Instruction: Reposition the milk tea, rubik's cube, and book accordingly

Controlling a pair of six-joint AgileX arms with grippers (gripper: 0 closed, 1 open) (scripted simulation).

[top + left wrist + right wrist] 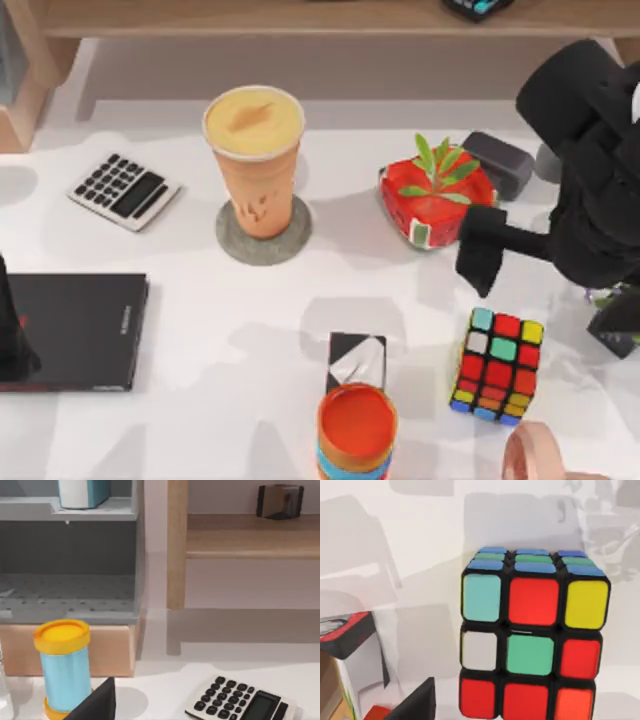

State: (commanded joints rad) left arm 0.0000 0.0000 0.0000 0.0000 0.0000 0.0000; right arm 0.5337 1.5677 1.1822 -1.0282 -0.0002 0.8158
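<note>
On its coaster (262,243), the milk tea (255,160) stands apparently upright.

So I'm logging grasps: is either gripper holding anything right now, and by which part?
Nothing is held. The right gripper hangs above the table beside the rubik's cube, not touching it; the left arm is parked at the table's left edge.

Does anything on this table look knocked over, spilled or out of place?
Nothing stands out. The milk tea stands upright on its round coaster, the rubik's cube sits flat on the table, and the calculator and black book lie flat. No spills.
</note>
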